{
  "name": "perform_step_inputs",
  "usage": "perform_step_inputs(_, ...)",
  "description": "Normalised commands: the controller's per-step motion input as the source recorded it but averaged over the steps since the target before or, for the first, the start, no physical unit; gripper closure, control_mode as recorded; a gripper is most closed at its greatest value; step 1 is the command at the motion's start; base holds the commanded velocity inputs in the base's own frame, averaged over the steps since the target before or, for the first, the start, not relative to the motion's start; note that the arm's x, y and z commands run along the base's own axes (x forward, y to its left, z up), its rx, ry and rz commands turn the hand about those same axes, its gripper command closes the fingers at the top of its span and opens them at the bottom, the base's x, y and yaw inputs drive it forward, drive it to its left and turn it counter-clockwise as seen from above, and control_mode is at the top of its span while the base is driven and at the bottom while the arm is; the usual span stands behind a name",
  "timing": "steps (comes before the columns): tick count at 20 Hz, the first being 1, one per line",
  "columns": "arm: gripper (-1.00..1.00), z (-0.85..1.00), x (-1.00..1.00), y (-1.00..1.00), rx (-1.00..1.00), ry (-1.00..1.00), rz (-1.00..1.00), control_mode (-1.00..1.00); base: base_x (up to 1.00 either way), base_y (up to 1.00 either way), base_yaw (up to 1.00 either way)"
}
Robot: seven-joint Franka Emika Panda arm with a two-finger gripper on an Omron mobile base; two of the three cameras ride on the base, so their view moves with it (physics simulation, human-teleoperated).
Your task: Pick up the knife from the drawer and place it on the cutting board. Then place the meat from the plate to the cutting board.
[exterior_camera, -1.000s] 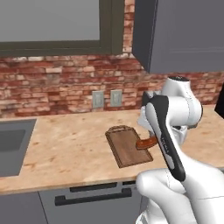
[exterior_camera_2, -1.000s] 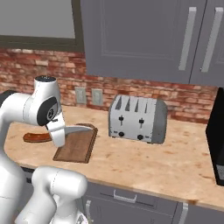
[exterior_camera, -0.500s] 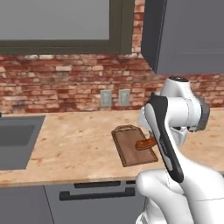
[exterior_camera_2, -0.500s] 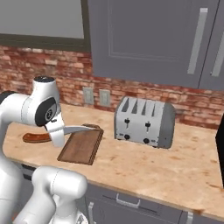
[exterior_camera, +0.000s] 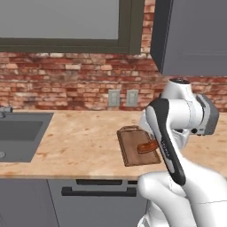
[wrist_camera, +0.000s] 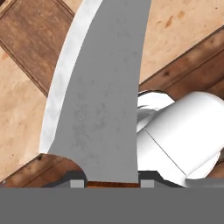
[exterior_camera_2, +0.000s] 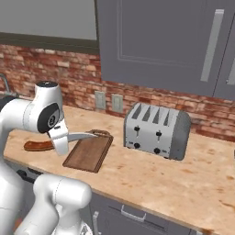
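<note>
While the arm is folded close to the base, the gripper [exterior_camera_2: 58, 137] holds the knife [exterior_camera_2: 69, 138] clamped between its fingers, level above the counter. In the right base view the reddish-brown handle [exterior_camera_2: 38, 145] projects to the left of the hand, and the slim silver blade [exterior_camera_2: 83, 135] projects to the right, its tip over the far end of the cutting board [exterior_camera_2: 89, 152]. In the left base view the handle [exterior_camera: 147, 147] appears in front of the cutting board [exterior_camera: 135, 145], partly hidden behind the dark forearm link.

In the hand view the blade [wrist_camera: 103, 92] runs broad and grey up the centre from the finger tips, with a strip of the handle just visible between them at the bottom. The cutting board [wrist_camera: 36, 36] lies in the upper left of that view, on the pale wooden countertop [wrist_camera: 192, 22].

The cutting board lies flat on the countertop [exterior_camera_2: 183, 176], its long side running away from the front edge. A silver four-slot toaster [exterior_camera_2: 156, 130] stands to the right of the board, near the brick wall [exterior_camera_2: 41, 71]. Two wall outlets [exterior_camera: 120, 98] sit on the brick behind the board. A sink [exterior_camera: 20, 135] is set into the counter at the far left. Grey upper cabinets [exterior_camera_2: 156, 41] hang above the toaster.
</note>
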Motion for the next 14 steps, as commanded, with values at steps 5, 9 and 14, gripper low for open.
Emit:
perform_step_inputs(5,1.00,-0.33,0.09,0.08,-0.09,0.06,0.08,-1.00,0.00,0.00,0.00)
perform_step_inputs(9,1.00,-0.46,0.29,0.01,-0.11,0.03,0.17,-1.00,0.00,0.00,0.00)
perform_step_inputs(14,1.00,-0.28,0.26,-0.02,-0.02,0.02,0.31,-1.00,0.00,0.00,0.00)
